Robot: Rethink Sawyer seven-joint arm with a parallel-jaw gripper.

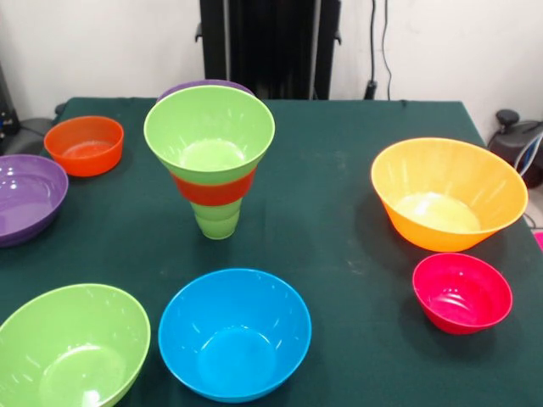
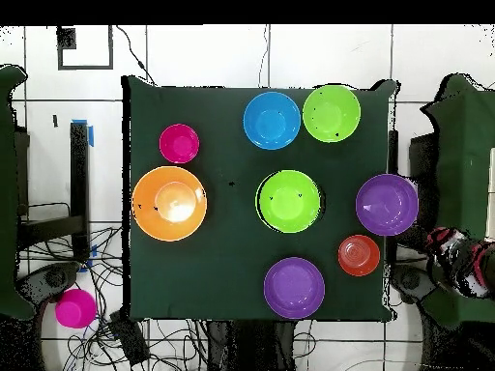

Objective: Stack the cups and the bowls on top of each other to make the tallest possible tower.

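Green cup (image 1: 217,219), orange-red bowl (image 1: 214,188) and lime bowl (image 1: 209,131) form the tower only in front view; overhead shows one lime disc (image 2: 289,201). My arm and gripper appear only in the overhead view, at the right edge, and I cannot tell the gripper's state.

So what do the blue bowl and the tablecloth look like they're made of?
The blue bowl looks like glossy moulded plastic: smooth, evenly coloured walls with soft light reflections inside. The tablecloth looks like matte dark green fabric, perhaps felt: no shine and faint pale scuffs, though the weave can't be made out.

Front view low, close; overhead straight down (wider); both share table (image 1: 339,229).
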